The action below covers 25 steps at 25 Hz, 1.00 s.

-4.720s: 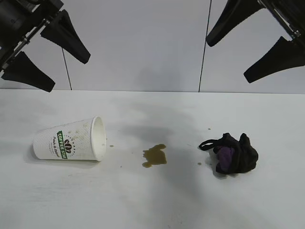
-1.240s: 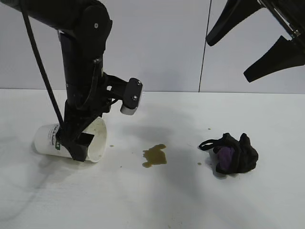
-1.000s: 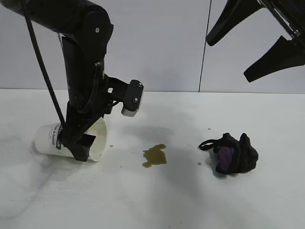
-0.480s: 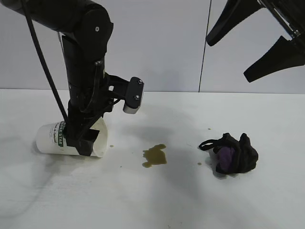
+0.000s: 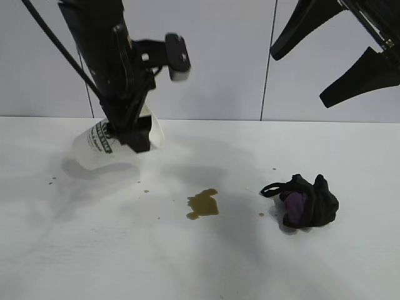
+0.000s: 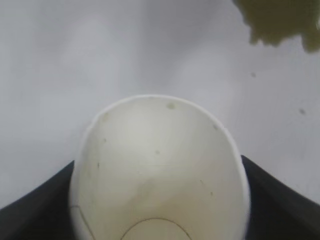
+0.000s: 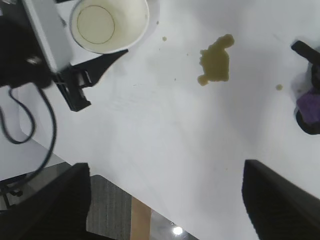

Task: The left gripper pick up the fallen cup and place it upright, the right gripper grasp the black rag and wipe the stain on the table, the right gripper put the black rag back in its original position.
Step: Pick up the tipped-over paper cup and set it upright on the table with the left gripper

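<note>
My left gripper [image 5: 128, 139] is shut on the white cup [image 5: 97, 149] near its rim and holds it tilted, off the table [image 5: 200, 262], at the back left. In the left wrist view the cup's empty inside [image 6: 160, 175] fills the space between the black fingers [image 6: 30, 210]. The yellowish-brown stain [image 5: 203, 203] lies mid-table. The black rag [image 5: 306, 201] with purple patches sits to its right. My right gripper [image 5: 300, 78] hangs open high at the upper right, far above the rag. The right wrist view shows the cup [image 7: 107, 22], the stain [image 7: 216, 59] and the rag's edge [image 7: 307, 100].
A few tiny droplets [image 5: 50, 181] dot the table where the cup lay, and others [image 5: 146, 190] lie beside the stain. The left arm's cable [image 7: 30, 135] hangs over the table's edge in the right wrist view. Pale grey wall panels stand behind.
My left gripper has lifted the cup off the table, up and toward the back, and turned it from lying on its side to tilted. The right arm has not moved.
</note>
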Each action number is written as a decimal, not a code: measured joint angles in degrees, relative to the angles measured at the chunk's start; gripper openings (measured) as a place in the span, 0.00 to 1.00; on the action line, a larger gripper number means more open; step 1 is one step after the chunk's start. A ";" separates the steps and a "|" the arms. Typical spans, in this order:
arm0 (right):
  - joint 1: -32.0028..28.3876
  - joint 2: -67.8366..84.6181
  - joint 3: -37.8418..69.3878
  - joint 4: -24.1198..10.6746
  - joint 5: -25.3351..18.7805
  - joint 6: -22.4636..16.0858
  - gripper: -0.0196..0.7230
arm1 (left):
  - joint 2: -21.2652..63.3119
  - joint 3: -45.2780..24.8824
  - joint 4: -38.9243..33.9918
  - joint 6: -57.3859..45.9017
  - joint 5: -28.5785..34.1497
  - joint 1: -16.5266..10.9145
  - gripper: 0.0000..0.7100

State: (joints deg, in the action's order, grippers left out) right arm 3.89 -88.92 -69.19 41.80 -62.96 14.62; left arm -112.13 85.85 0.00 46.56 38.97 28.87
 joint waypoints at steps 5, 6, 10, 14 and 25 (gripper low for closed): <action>0.00 0.00 0.00 0.00 0.00 0.00 0.79 | 3.93 0.00 19.58 1.20 -0.98 -9.66 0.75; 0.00 0.00 0.00 0.00 0.00 0.00 0.79 | 4.34 0.00 22.82 2.46 -0.90 -11.20 0.75; 0.00 0.00 0.00 0.00 0.16 0.00 0.79 | 5.11 -0.88 37.75 12.82 0.81 -16.91 0.75; 0.00 0.00 0.00 0.00 0.78 0.00 0.79 | 5.59 -5.97 53.03 29.54 3.27 -20.29 0.75; 0.00 0.00 0.00 0.00 1.20 0.00 0.79 | 5.64 -22.73 86.42 74.61 5.40 -27.04 0.75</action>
State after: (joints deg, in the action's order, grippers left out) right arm 3.89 -88.92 -69.19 41.80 -61.76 14.62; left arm -106.49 63.12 86.42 121.18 44.37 1.84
